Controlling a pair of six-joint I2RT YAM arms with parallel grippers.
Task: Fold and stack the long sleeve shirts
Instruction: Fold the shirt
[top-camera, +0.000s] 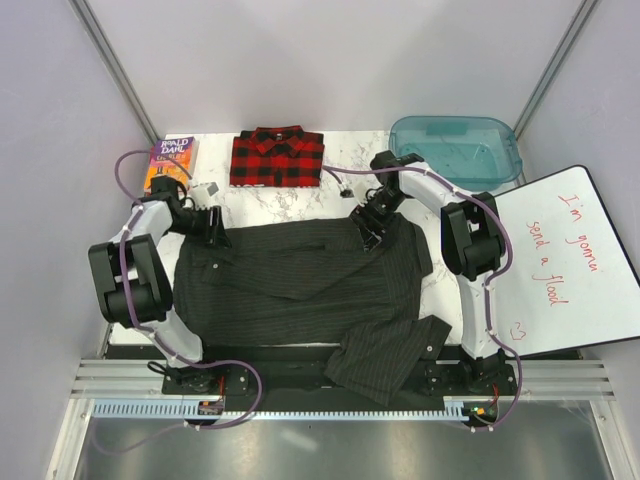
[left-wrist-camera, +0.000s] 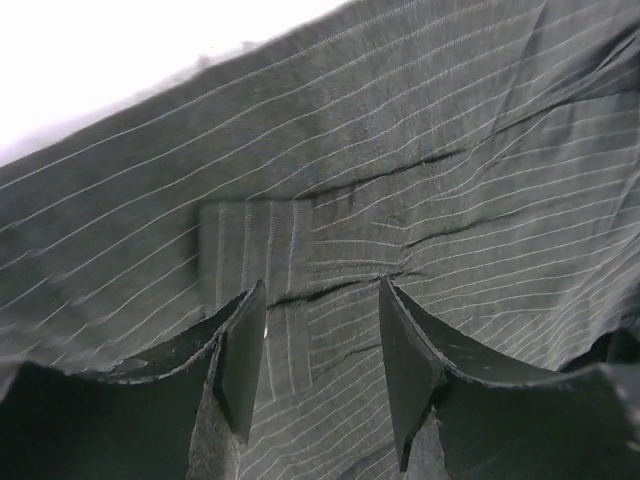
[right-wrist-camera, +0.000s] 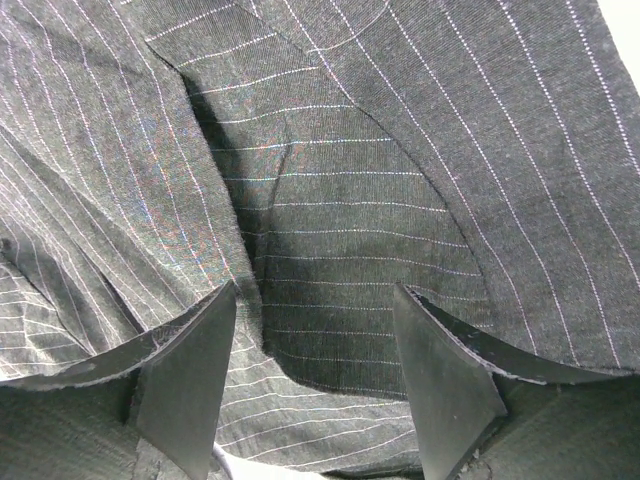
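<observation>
The dark charcoal pinstriped long sleeve shirt (top-camera: 300, 285) lies spread across the middle of the table, with one sleeve (top-camera: 385, 355) hanging over the near edge. The red-and-black plaid shirt (top-camera: 277, 157) sits folded at the back. My left gripper (top-camera: 213, 228) hovers at the dark shirt's upper left corner. In the left wrist view its jaws (left-wrist-camera: 322, 290) stand open over flat striped cloth (left-wrist-camera: 420, 180), with nothing between them. My right gripper (top-camera: 368, 225) is at the shirt's upper right. It is open (right-wrist-camera: 315, 290) above a fold of the same fabric (right-wrist-camera: 340, 220).
A colourful paperback book (top-camera: 172, 163) lies at the back left corner. A teal plastic bin (top-camera: 455, 148) stands at the back right. A whiteboard (top-camera: 565, 262) with red writing leans off the table's right side. A small dark cable end (top-camera: 345, 185) on my right arm shows beside the plaid shirt.
</observation>
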